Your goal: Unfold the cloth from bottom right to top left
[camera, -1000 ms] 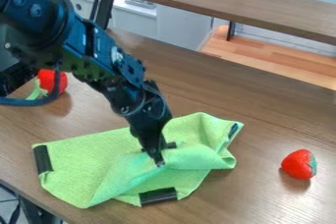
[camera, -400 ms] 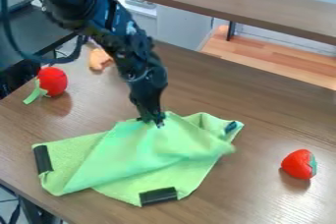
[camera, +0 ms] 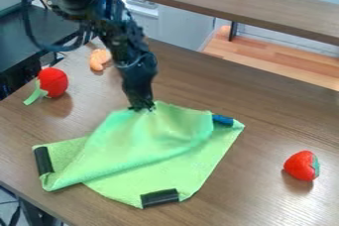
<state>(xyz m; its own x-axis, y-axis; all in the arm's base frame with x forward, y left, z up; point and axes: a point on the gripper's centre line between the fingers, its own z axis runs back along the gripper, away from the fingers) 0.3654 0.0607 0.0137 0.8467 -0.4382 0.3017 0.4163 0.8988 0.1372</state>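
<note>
From where I stand, the black gripper (camera: 142,108) hangs down over the table (camera: 265,126), its jaws closed on the top edge of the green cloth (camera: 165,153). The cloth spreads out below them, toward me, and it's only partly opened: the layer they hold drapes down in front of them and laps over the rest, its rounded edge running from low on the left up toward the right. Down and to the left of the jaws, a black strip (camera: 43,160) sits along the cloth's left edge. Almost straight below them, at the near edge, there's another black strip (camera: 159,198). Just beside the draped layer, to the right of the jaws and a little lower, a blue piece (camera: 224,120) lies at the cloth's edge. Up and to their left is a small orange thing (camera: 100,59) on the tabletop, and further left a red toy (camera: 53,82) with a green strip hanging off it. Well apart from the jaws, down to the right, rests a red strawberry (camera: 302,165) with a green end. The arm (camera: 109,14) slopes down to them from the upper left.
</note>
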